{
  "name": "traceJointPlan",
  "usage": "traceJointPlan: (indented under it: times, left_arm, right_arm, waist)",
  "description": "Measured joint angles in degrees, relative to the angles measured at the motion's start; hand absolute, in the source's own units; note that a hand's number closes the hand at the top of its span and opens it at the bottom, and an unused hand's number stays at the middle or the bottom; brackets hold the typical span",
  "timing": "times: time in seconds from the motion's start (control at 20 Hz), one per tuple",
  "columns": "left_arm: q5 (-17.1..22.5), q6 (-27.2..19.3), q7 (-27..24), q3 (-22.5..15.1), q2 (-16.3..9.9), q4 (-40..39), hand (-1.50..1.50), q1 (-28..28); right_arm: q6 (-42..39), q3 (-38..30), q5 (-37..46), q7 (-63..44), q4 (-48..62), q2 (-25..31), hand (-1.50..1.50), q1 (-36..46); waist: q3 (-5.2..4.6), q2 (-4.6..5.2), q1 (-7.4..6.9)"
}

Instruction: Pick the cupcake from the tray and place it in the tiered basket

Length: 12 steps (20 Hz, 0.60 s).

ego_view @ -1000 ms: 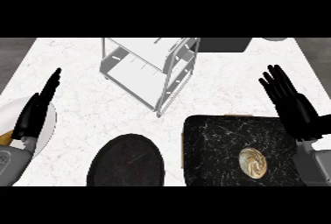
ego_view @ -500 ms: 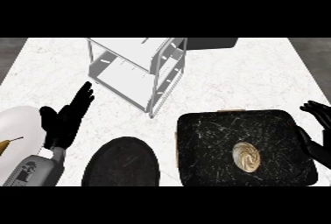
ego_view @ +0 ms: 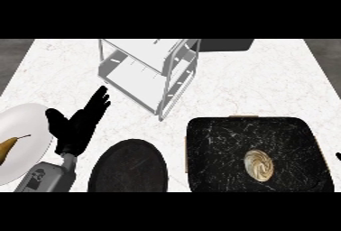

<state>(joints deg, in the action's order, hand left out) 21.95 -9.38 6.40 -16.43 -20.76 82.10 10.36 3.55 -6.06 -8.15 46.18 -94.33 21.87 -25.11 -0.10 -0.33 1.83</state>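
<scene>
Since nothing is grasped yet, task looks barely begun. White plate [ego_view: 30, 135] with a pear-like fruit [ego_view: 8, 149] at far left. Left hand [ego_view: 76, 126] over the bench [ego_view: 266, 81], fingers straight, holding nothing. Dark round plate [ego_view: 128, 167] at bottom. Tiered basket [ego_view: 149, 72] up top, no cupcake inside. Cupcake [ego_view: 259, 164] sits untouched on the black tray [ego_view: 220, 144]. Right hand [ego_view: 339, 156]: only a sliver at the right edge, can't tell its state. Pick and place both remain.

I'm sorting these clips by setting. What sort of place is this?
Most likely a kitchen counter: a pale marbled countertop holding a white tiered basket, a dark tray with a cupcake, and a white plate.
</scene>
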Motion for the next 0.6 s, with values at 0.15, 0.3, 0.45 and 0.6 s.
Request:
traceJointPlan:
  times: [0.15, 0.3, 0.45, 0.6]
  left_arm:
    - [0.0, -0.2, 0.8, 0.1, 0.3, 0.3, 0.0, 0.3]
    - [-0.1, -0.4, 1.0, 0.2, 0.5, 0.5, 0.0, 0.3]
    - [0.0, -0.3, 1.3, 0.4, 0.8, 0.7, 0.0, 1.0]
    - [-0.2, -0.2, 2.2, 0.0, 0.9, 1.5, 0.0, 1.3]
  right_arm:
    - [5.1, 0.3, 6.5, -3.0, -6.3, 1.1, -1.5, -6.6]
    - [10.7, -0.5, 13.4, -8.2, -12.1, 2.2, -1.5, -12.8]
    - [15.0, -0.5, 20.6, -15.5, -18.6, 2.5, -1.5, -18.6]
    - [17.1, 2.0, 28.2, -23.8, -27.1, 1.6, -1.5, -24.3]
  waist:
    - [-0.1, 0.05, 0.18]
    - [-0.27, 0.2, 0.44]
    - [-0.31, 0.38, 0.17]
    - [-0.3, 0.49, -0.43]
